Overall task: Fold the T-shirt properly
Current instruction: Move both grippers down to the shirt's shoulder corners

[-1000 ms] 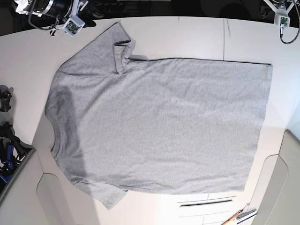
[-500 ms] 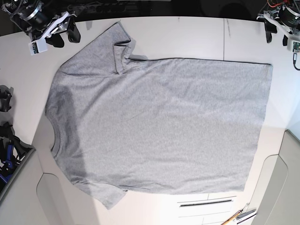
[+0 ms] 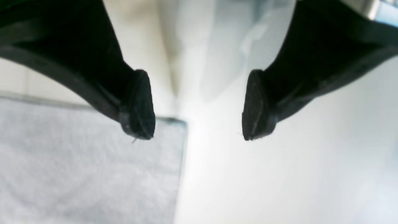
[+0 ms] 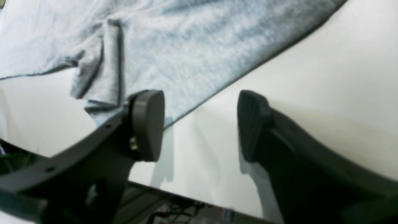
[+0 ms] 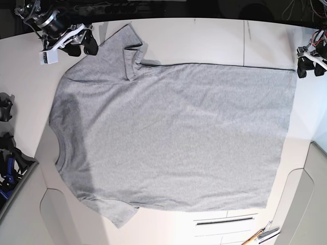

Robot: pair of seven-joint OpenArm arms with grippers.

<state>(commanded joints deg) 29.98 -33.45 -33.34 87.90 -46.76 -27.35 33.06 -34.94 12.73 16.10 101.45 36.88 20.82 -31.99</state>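
Observation:
The grey T-shirt (image 5: pixel 173 138) lies spread flat on the white table (image 5: pixel 204 41), plain side up, neck at the left and hem at the right. Its top sleeve (image 5: pixel 127 53) has a small folded-over flap. My right gripper (image 5: pixel 83 47) is open just left of that sleeve; in the right wrist view the gripper (image 4: pixel 199 124) hovers at the sleeve's edge (image 4: pixel 102 62), holding nothing. My left gripper (image 5: pixel 310 65) is open beside the hem's top corner; in the left wrist view the gripper (image 3: pixel 196 135) straddles the corner's edge (image 3: pixel 77 171), empty.
Black gear (image 5: pixel 5 109) and a bin with blue-black tools (image 5: pixel 7 168) sit at the left edge. A pen-like tool (image 5: pixel 260 236) and a slot (image 5: pixel 225 220) are at the bottom right. A table seam (image 5: pixel 244 41) runs by the far edge.
Both arms have come in from the far corners: the right gripper down and right to the top sleeve, the left gripper down to the hem's top corner. The shirt has not moved.

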